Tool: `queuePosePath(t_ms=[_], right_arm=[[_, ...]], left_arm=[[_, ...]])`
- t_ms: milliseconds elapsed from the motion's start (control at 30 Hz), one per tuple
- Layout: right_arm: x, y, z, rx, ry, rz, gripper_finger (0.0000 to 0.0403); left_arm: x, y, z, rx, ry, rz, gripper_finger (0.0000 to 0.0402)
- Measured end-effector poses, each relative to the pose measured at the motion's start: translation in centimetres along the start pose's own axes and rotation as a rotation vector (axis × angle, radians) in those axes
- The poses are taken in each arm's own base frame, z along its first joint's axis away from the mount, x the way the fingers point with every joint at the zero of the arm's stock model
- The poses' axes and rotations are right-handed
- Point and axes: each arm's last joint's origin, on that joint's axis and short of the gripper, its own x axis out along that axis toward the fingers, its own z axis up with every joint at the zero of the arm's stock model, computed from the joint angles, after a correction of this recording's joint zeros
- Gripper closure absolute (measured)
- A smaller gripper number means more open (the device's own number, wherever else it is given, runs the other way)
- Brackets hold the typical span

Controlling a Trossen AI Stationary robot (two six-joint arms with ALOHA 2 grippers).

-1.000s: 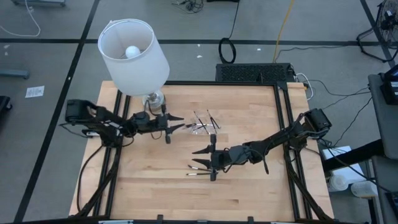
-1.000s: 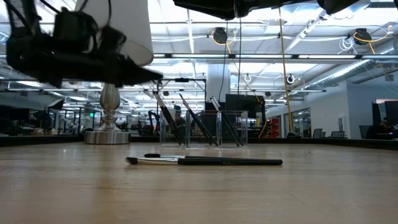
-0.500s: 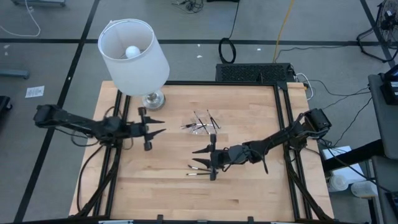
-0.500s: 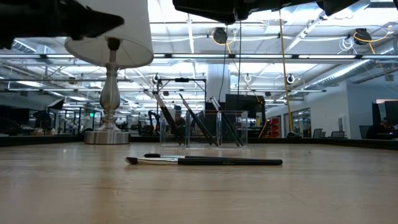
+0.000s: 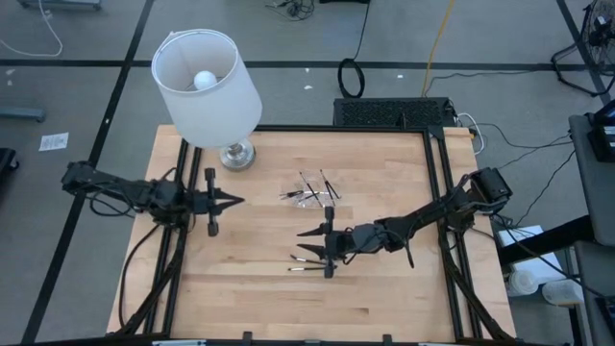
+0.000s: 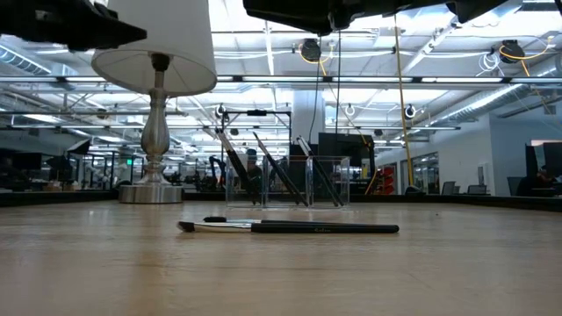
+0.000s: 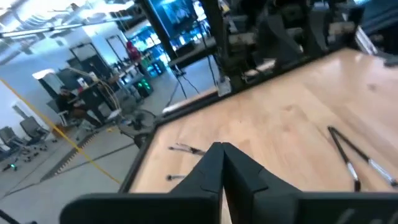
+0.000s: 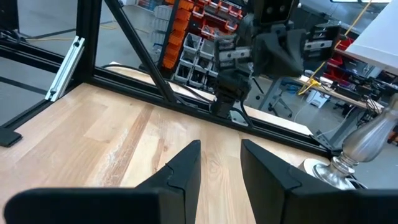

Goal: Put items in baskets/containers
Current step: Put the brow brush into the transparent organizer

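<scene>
Over the left side of the table, the left gripper (image 5: pixel 233 201) is now hanging with its fingers pressed together on nothing, having pulled back from beside the clear tray (image 5: pixel 309 196), where it was reaching a second ago with its fingers spread. Behind it, the lamp (image 5: pixel 206 81) is standing at the table's far left corner, untouched.

At the centre, the tray is holding several of the dark sticks (image 5: pixel 323 186), which are leaning against its walls in the low view; none has shifted over the last second. The left arm's retreat is looking like the end of a drop-off, with its share of this cycle done.

Nearer the front edge, two sticks (image 5: pixel 309 261) are lying flat on the wood, well apart from the tray; the low view is showing them side on as one long dark shaft with a pale tip.

To the right, the right gripper (image 5: pixel 328 242) is hovering over those loose sticks, its fingers parted and empty, unmoved for the past second. The remaining pickup is probably falling to this arm, and the task is looking mostly but not fully done.
</scene>
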Motion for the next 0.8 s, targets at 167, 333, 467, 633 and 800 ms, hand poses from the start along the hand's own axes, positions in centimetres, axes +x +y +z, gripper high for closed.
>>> queuePosePath(t_ms=[167, 333, 467, 633, 800], right_arm=[[0.1, -0.2, -0.2, 0.028, 0.013, -0.004, 0.0315], [0.1, -0.2, -0.5, 0.02, 0.039, 0.005, 0.0338], [0.1, -0.3, -0.8, 0.009, 0.071, 0.007, 0.0374], [0.2, -0.4, -1.2, 0.049, 0.103, 0.006, 0.0397], [0.9, 0.6, 2.3, 0.036, 0.21, 0.038, 0.0402]], left_arm=[[0.2, -0.5, -0.6, 0.015, -0.002, -0.056, 0.0397], [0.2, -0.3, -0.7, 0.0, 0.002, -0.057, 0.0398], [0.2, -0.3, -0.5, -0.006, -0.025, -0.066, 0.0396], [0.2, -0.1, -0.3, -0.017, -0.046, -0.047, 0.0381], [0.2, 0.0, 0.0, -0.018, -0.077, -0.033, 0.0387]])
